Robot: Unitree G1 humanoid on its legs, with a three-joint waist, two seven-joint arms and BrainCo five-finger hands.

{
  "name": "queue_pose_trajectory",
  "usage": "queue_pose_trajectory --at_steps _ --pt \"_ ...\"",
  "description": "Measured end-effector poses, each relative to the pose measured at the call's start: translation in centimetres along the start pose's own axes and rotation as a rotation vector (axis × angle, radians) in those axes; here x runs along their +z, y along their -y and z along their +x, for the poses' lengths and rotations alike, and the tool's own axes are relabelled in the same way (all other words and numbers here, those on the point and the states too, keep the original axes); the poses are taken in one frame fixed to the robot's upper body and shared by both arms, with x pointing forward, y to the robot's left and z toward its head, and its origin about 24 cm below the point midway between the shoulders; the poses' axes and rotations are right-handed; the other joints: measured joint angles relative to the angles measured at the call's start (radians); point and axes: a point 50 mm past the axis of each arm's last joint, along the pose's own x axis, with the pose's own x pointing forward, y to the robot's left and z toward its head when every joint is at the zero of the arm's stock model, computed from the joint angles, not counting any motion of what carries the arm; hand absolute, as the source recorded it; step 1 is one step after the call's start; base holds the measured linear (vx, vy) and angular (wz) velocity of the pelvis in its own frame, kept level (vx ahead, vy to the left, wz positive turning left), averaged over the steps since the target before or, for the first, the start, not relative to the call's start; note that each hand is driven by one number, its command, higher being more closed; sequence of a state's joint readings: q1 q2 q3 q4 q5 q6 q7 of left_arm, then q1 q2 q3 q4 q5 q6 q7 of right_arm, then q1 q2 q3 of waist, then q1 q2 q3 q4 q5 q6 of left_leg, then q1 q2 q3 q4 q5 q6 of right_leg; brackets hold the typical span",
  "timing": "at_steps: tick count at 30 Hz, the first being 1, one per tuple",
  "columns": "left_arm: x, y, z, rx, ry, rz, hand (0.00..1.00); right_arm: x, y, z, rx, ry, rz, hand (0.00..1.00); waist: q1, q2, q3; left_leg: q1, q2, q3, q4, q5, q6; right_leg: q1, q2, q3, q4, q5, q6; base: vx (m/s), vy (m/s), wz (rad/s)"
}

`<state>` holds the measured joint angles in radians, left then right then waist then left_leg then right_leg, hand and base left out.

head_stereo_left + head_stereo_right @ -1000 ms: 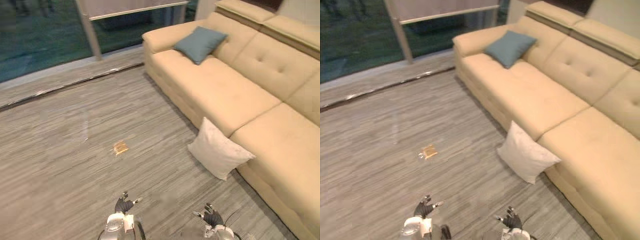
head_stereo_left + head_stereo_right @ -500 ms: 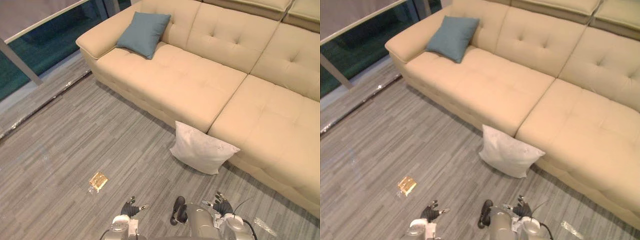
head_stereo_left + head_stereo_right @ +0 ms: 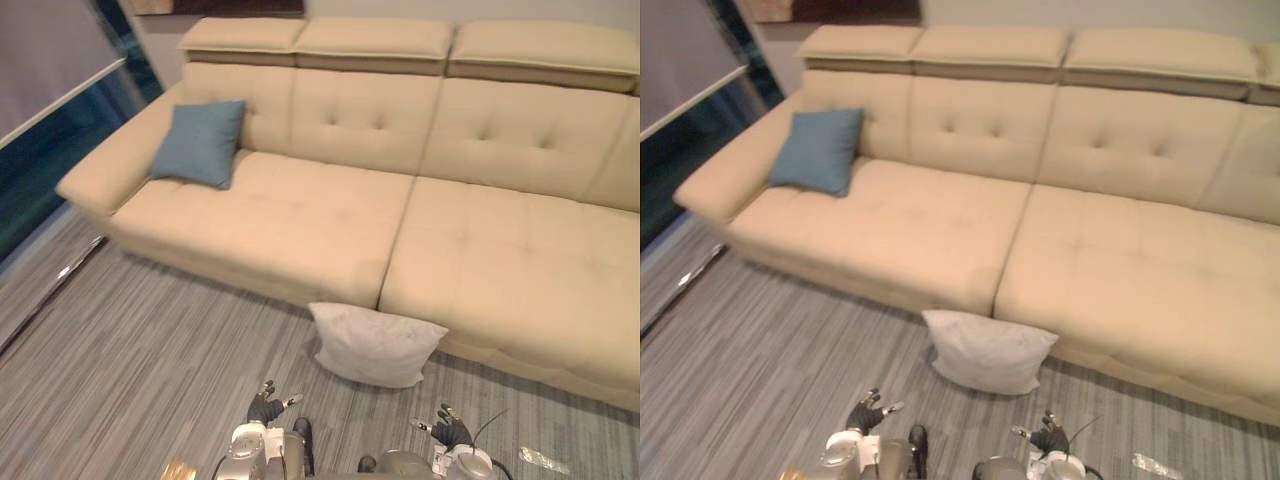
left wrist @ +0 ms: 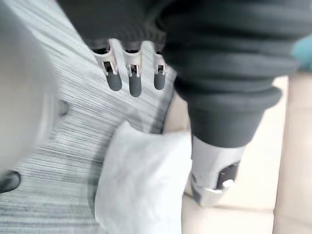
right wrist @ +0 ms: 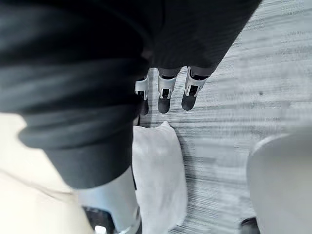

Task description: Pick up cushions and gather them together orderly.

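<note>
A white cushion [image 3: 375, 344] lies on the floor, leaning against the front of the beige sofa [image 3: 480, 250]. It also shows in the wrist views [image 4: 141, 185] [image 5: 158, 180]. A teal cushion [image 3: 200, 142] rests upright on the sofa's left end by the armrest. My left hand [image 3: 266, 406] hangs low at the bottom of the head view, fingers relaxed and holding nothing [image 4: 134, 78]. My right hand [image 3: 450, 430] hangs to its right, likewise empty with straight fingers [image 5: 165, 95]. Both hands are short of the white cushion.
Grey striped floor [image 3: 130, 380] lies before the sofa. A dark glass wall [image 3: 50, 150] and metal floor rail [image 3: 45, 290] run along the left. A small gold wrapper [image 3: 178, 469] and a clear scrap [image 3: 537, 460] lie on the floor near me.
The camera has swung right, so the sofa now faces me more, though still at a slant, and the white cushion sits straight ahead. Both hands remain low and empty.
</note>
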<state>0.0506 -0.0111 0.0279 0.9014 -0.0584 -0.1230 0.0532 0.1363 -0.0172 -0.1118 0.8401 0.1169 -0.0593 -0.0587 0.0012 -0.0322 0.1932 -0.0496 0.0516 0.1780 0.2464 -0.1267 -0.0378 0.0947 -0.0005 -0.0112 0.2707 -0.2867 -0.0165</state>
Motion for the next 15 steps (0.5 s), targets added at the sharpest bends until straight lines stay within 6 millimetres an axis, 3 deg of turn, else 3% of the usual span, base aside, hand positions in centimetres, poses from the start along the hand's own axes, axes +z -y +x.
queue_pose_trajectory --at_steps 1,2,3,4,6,9,10,11,15 --pt "0.0 -0.1 0.0 0.001 0.0 0.003 0.0 -0.1 -0.4 0.0 0.006 -0.002 0.008 0.0 0.0 -0.01 -0.002 0.007 -0.002 0.019 -0.001 -0.006 0.009 -0.006 -0.006 0.005 0.013 -0.002 0.007 0.29 0.151 -0.76" --pt "0.1 -0.1 0.0 -0.002 0.001 0.01 0.0 -0.1 -0.5 0.0 0.01 -0.004 0.011 0.0 0.003 -0.018 0.0 0.035 -0.002 0.052 -0.017 -0.012 0.018 -0.018 -0.017 0.005 0.055 -0.005 0.046 0.22 0.133 -0.76" --pt "-0.1 -0.1 0.0 0.0 -0.005 0.01 0.0 0.0 -0.5 0.0 0.01 -0.002 0.009 0.0 0.006 -0.013 0.003 0.085 0.004 0.088 -0.046 -0.016 0.024 -0.042 -0.022 0.0 0.138 0.0 0.089 0.22 0.15 -0.82" --pt "-0.3 -0.2 0.0 0.003 -0.011 0.011 0.0 0.1 -0.3 0.0 0.007 0.002 0.006 0.0 0.006 -0.004 0.009 0.121 0.009 0.105 -0.063 -0.017 0.026 -0.061 -0.025 -0.012 0.199 -0.002 0.097 0.15 0.123 -0.79" --pt "-0.7 -0.7 -0.1 0.01 -0.029 0.03 0.0 0.1 -0.2 0.1 0.003 0.002 0.001 0.0 0.004 -0.003 0.009 0.182 0.017 0.129 -0.087 -0.018 0.027 -0.079 -0.062 -0.073 0.261 -0.035 0.089 0.09 0.06 -0.53" --pt "-0.8 -1.2 -0.1 0.0 -0.038 0.088 0.0 0.3 0.0 0.2 0.003 0.001 -0.009 0.0 -0.001 -0.005 0.008 0.196 0.039 0.14 -0.109 -0.019 0.024 -0.136 -0.139 -0.178 0.185 -0.029 0.075 0.08 -0.071 -0.23" --pt "-0.7 -1.5 0.0 0.002 -0.035 0.106 0.0 0.2 -0.1 0.4 0.004 -0.012 -0.013 0.0 -0.001 -0.017 0.009 0.189 0.033 0.139 -0.108 -0.021 0.015 -0.155 -0.161 -0.183 0.095 0.055 0.072 0.15 -0.189 -0.1" --pt "-0.5 -1.8 0.1 0.002 -0.035 0.124 0.0 0.4 0.1 0.5 0.0 -0.012 -0.017 0.0 -0.002 -0.016 0.013 0.193 0.033 0.124 -0.105 -0.033 -0.013 -0.148 -0.161 -0.177 0.078 0.092 0.07 0.09 -0.169 -0.04" --pt "-1.2 -0.6 0.1 -0.029 -0.066 0.126 0.0 0.8 1.6 0.8 -0.033 -0.004 -0.046 0.0 -0.013 0.045 0.01 0.197 0.072 0.072 -0.113 -0.025 -0.03 -0.121 -0.113 -0.186 0.046 0.095 0.062 0.05 -0.166 -0.02"
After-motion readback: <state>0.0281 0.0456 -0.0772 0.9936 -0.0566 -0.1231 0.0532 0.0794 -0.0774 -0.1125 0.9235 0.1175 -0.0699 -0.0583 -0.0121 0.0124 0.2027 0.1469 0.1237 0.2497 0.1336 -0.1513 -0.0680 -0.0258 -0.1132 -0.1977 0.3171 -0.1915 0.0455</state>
